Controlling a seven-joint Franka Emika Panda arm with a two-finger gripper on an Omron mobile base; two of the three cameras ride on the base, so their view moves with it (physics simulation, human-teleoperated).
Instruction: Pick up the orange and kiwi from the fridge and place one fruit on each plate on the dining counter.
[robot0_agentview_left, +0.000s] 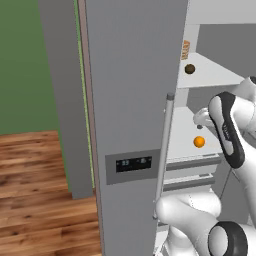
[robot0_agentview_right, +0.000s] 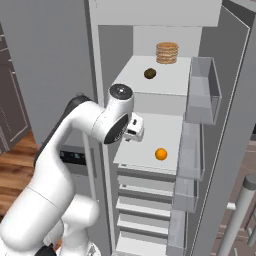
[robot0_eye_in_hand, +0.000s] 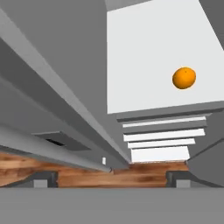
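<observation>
The orange (robot0_agentview_right: 161, 154) rests on the middle white shelf (robot0_agentview_right: 150, 140) of the fridge (robot0_agentview_left: 135, 100), near that shelf's front edge and apart from the gripper (robot0_agentview_right: 134, 131). The gripper hangs over the shelf's left part with its jaws spread wide, holding nothing. From the gripper, the orange lies to the right and lower. The kiwi (robot0_agentview_right: 150, 74) sits on the shelf above the orange's shelf. The approach likely requires a rightward, downward reach.

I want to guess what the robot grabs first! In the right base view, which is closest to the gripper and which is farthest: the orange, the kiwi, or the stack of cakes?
1. Orange: on the middle shelf, the same one where the open gripper hangs, just to its right.
2. Kiwi: one shelf up, near the front.
3. Cakes: on that upper shelf too, at the back.
</observation>
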